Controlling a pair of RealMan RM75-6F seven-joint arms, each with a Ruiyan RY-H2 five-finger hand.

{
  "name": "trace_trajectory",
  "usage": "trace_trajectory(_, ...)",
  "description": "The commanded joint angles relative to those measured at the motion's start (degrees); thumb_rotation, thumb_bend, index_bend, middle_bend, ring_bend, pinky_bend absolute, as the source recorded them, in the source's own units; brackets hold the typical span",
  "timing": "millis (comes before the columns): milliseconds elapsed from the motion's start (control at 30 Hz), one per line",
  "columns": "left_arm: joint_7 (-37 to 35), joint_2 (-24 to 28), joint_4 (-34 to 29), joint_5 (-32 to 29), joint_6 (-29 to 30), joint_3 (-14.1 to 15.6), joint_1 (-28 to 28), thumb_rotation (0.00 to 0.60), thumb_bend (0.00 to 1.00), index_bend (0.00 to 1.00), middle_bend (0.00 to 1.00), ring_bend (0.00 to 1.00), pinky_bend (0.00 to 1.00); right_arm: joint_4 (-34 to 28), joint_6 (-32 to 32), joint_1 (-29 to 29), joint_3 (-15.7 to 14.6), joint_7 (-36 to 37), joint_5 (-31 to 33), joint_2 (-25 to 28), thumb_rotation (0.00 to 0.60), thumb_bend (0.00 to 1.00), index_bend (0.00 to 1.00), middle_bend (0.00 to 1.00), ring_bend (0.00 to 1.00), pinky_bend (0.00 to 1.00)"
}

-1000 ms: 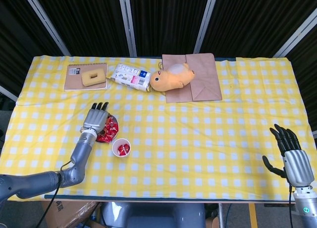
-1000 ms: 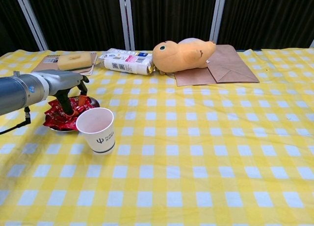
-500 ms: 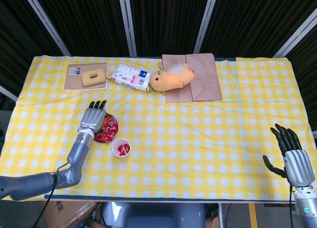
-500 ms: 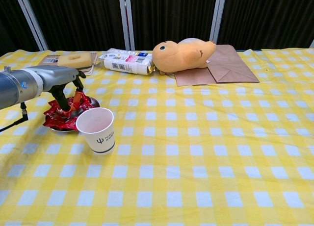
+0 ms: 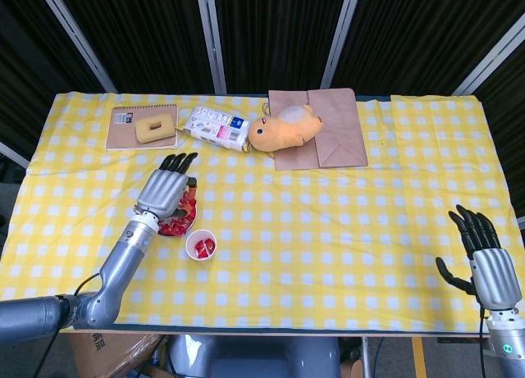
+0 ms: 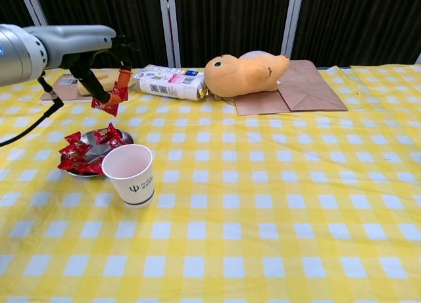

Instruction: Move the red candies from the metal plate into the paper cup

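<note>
The left hand (image 6: 99,60) pinches one red candy (image 6: 113,100) in the air above the metal plate (image 6: 120,136), which holds more candies (image 6: 82,153). Beside it, the paper cup (image 5: 201,245) holds candy too.

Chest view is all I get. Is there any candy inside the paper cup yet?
Observer: Yes. The head view looks down into the paper cup, and a cup candy lies at the bottom.
Operator: Where's my other robot hand?
Observer: The right robot hand hangs off the table's near right corner, fingers apart, holding nothing.
Operator: Is the candy I'm holding over the cup?
Observer: No. From above, the left robot hand pinching the held candy shows over the far edge of the metal plate, not over the cup.
</note>
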Motion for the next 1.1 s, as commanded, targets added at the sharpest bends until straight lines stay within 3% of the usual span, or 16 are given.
trace_trajectory(33, -0.1, 3.0, -6.2, 3.7, 1.9, 0.5, 0.9, 0.6, 0.4, 0.59, 0.0, 0.0, 0.0, 0.1, 0.1, 0.0, 0.0, 0.0, 0.0, 0.0, 0.6, 0.42, 0.0, 0.0, 0.0, 0.0)
trace_trajectory(400, 1.9, 3.3, -13.7, 7.9, 3.1, 5.1, 2.1, 0.6, 0.4, 0.59, 0.0, 0.0, 0.0, 0.3, 0.5, 0.0, 0.1, 0.4, -0.2, -0.2, 0.6, 0.42, 0.0, 0.0, 0.0, 0.0)
trace_trajectory(700, 0.8, 0.2, -10.3, 7.5, 3.0, 7.1, 3.0, 0.6, 0.4, 0.59, 0.0, 0.0, 0.0, 0.4, 0.8, 0.0, 0.0, 0.7, -0.6, -0.2, 0.6, 0.42, 0.0, 0.0, 0.0, 0.0)
trace_trajectory(1100, 0.0, -4.5, -5.4, 6.4, 1.5, 7.3, 2.4, 0.6, 0.4, 0.59, 0.0, 0.0, 0.0, 0.6, 0.9, -0.1, 0.0, 0.9, -0.6, -0.2, 0.6, 0.42, 0.0, 0.0, 0.0, 0.0)
